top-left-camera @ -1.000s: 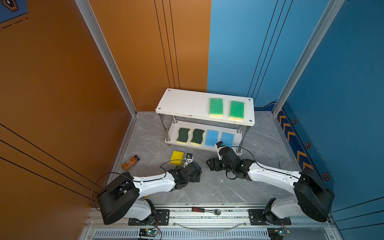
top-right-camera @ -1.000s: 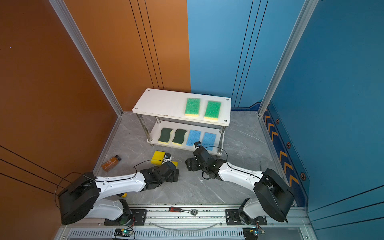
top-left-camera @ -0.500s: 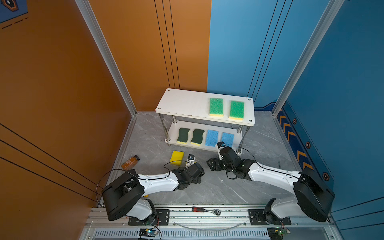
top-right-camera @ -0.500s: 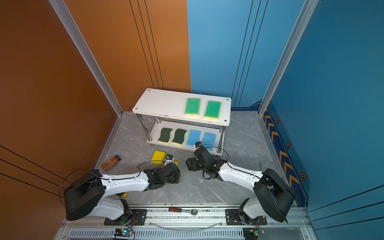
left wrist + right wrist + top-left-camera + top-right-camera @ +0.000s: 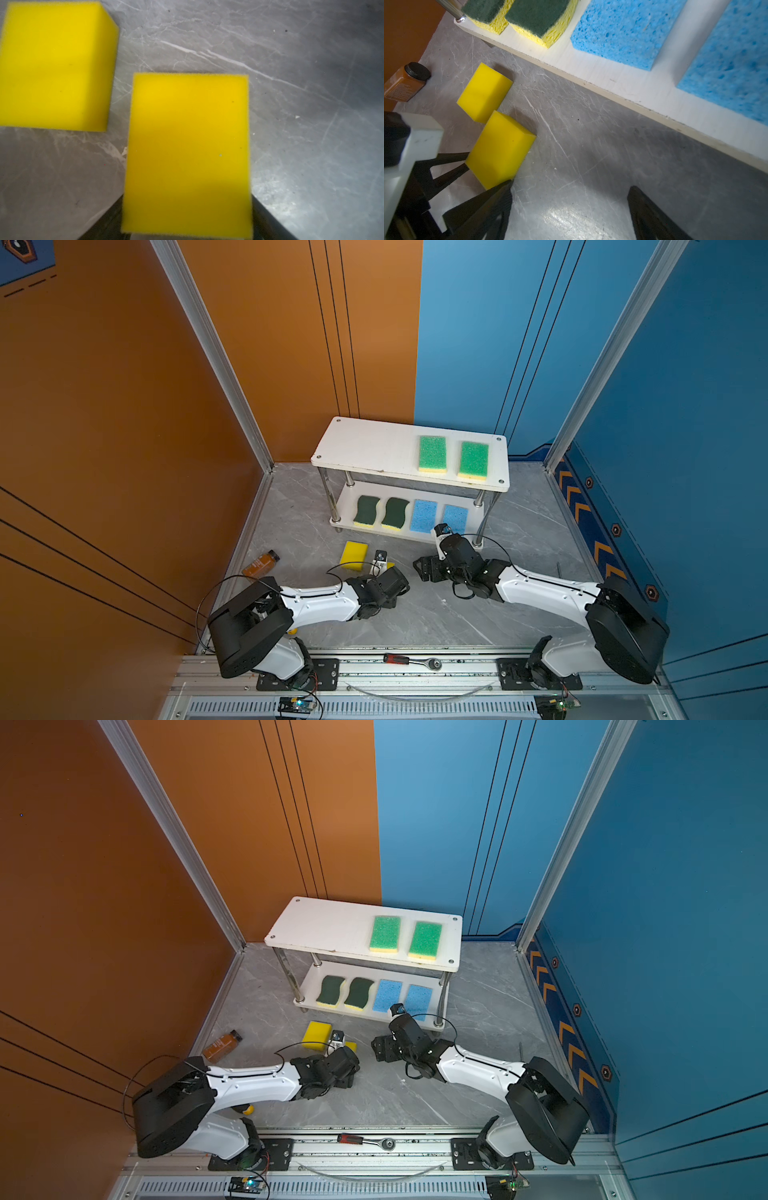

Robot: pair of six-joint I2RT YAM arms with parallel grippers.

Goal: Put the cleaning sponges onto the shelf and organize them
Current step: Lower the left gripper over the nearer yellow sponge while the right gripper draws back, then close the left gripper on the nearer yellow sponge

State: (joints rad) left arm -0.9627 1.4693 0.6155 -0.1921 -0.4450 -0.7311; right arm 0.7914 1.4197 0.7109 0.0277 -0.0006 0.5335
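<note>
- left gripper (image 5: 187, 200): dark jaws closing on the two long sides of the near yellow sponge (image 5: 187, 145), a plain smooth-looking foam block lying flat on the grey marble-look floor (image 5: 311, 83)
- other yellow sponge (image 5: 353, 555), same boxy shape, sits just beside it but apart, in front of the shelf (image 5: 365, 448)
- right gripper (image 5: 571, 186): jaws spread wide with only bare floor between them, one fingertip right by the near block's corner
- shelf's white top board has two light-green-topped rectangles (image 5: 432, 453) side by side toward the right end
- lower board has two dark-green wavy-edged sponges (image 5: 366, 510) with holey yellow backs, then two porous blue sponges (image 5: 424, 515)
- brown bottle (image 5: 260, 564) with a black cap lies on the floor by the orange wall
</note>
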